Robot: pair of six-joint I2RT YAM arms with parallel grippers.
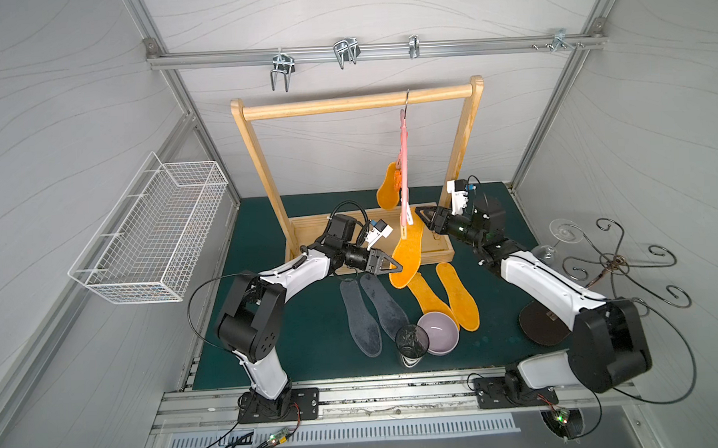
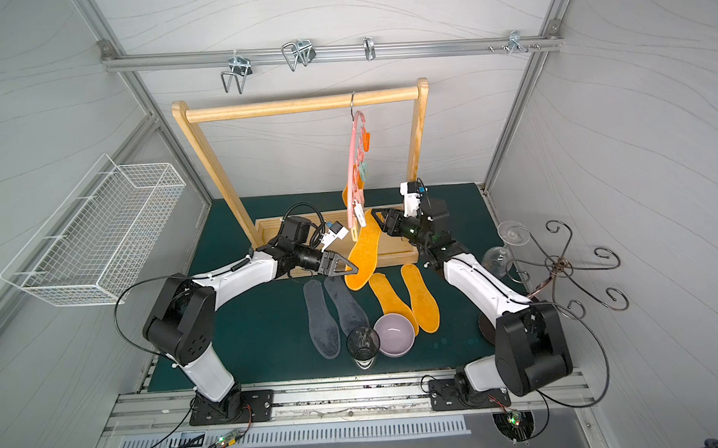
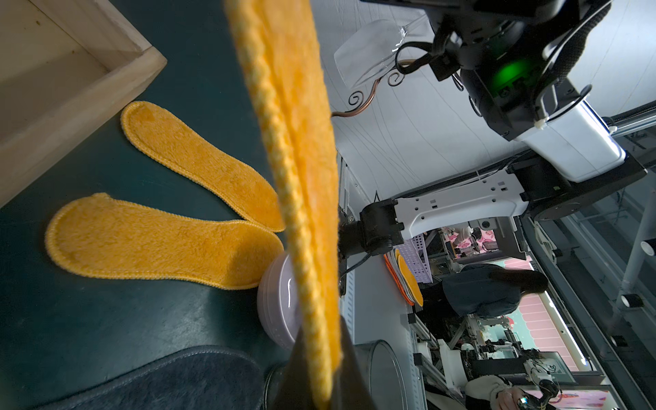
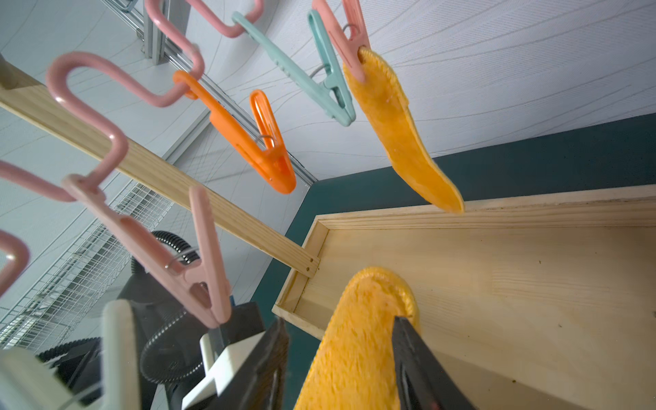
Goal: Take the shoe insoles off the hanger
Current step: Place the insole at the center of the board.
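Left gripper (image 1: 397, 268) is clamping the lower end of an orange insole (image 1: 408, 252) below the hanger (image 1: 404, 156); right gripper (image 1: 423, 219) is opening around its apparently unclipped top. Next is probably calling for lowering it clear.

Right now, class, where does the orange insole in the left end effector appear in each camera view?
Both top views: insole mid-scene, overlapping the wooden tray's front rim.
Left wrist: close, edge-on, tray corner beyond.
Right wrist: fuzzy tip over the tray floor.
Shared landmark: the wooden tray.
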